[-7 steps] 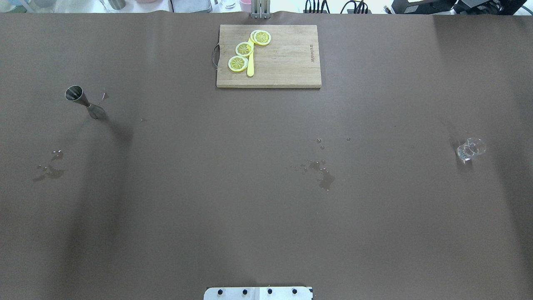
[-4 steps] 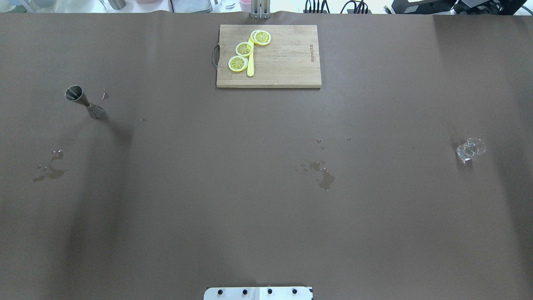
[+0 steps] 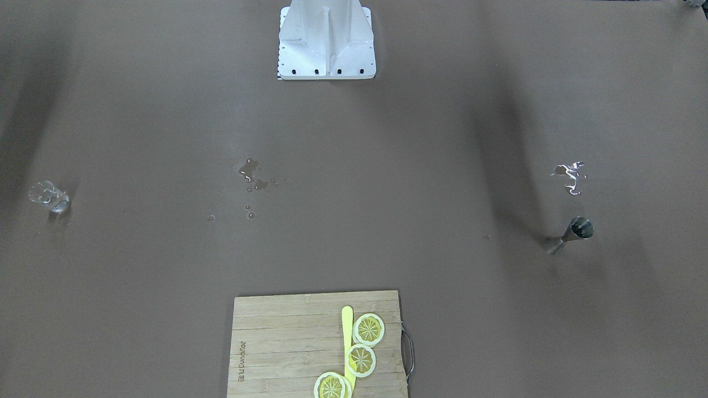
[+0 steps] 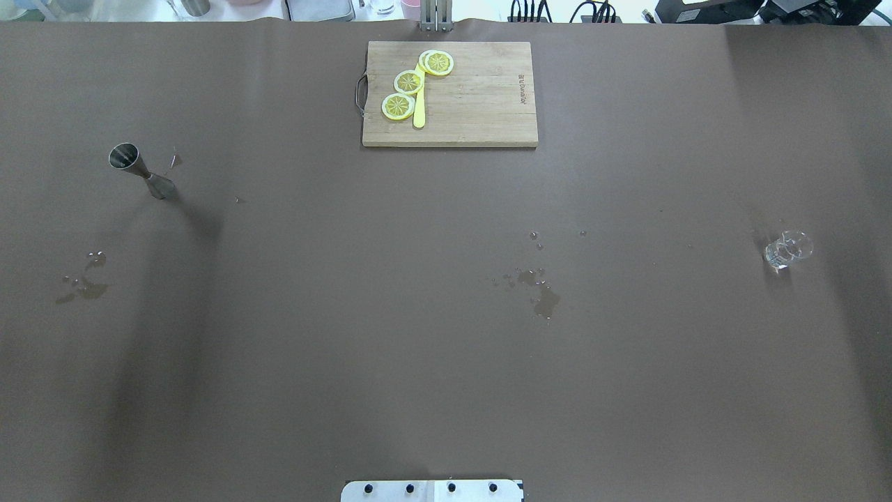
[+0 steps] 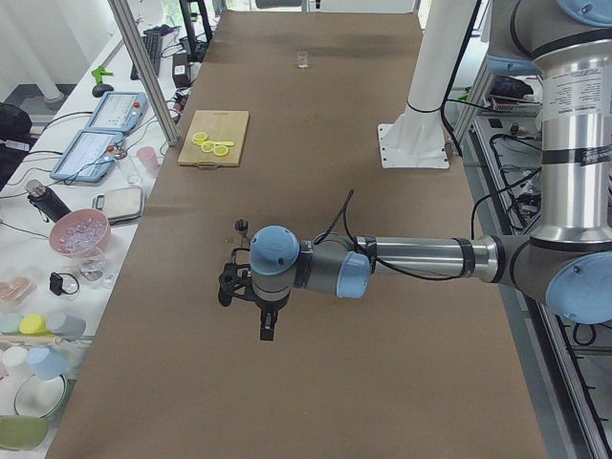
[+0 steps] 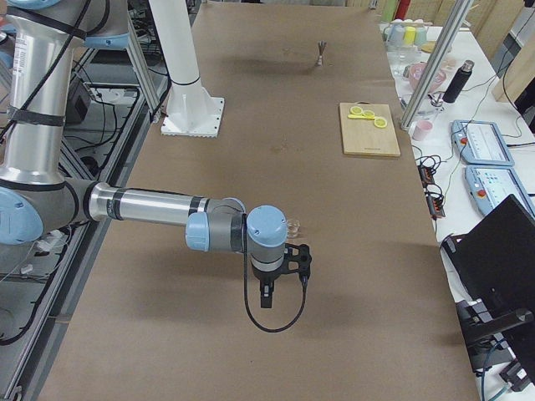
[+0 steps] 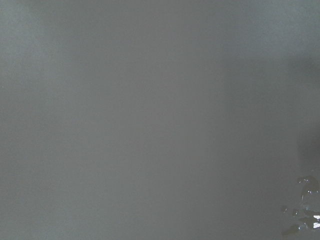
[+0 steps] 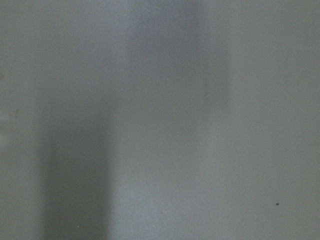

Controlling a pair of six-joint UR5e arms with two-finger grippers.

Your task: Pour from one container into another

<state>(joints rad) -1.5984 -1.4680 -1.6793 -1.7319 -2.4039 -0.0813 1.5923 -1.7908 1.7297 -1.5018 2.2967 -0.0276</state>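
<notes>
A steel jigger stands upright on the robot's left side of the brown table, and it also shows in the front-facing view. On the far right side stands a small clear glass. Neither gripper appears in the overhead or front-facing views. My left gripper shows only in the exterior left view, hanging above the table just short of the jigger. My right gripper shows only in the exterior right view, beside the glass. I cannot tell whether either is open or shut.
A wooden cutting board with lemon slices and a yellow knife lies at the table's far middle. Water spills mark the table near its middle and on its left. The robot's base plate sits at the near edge.
</notes>
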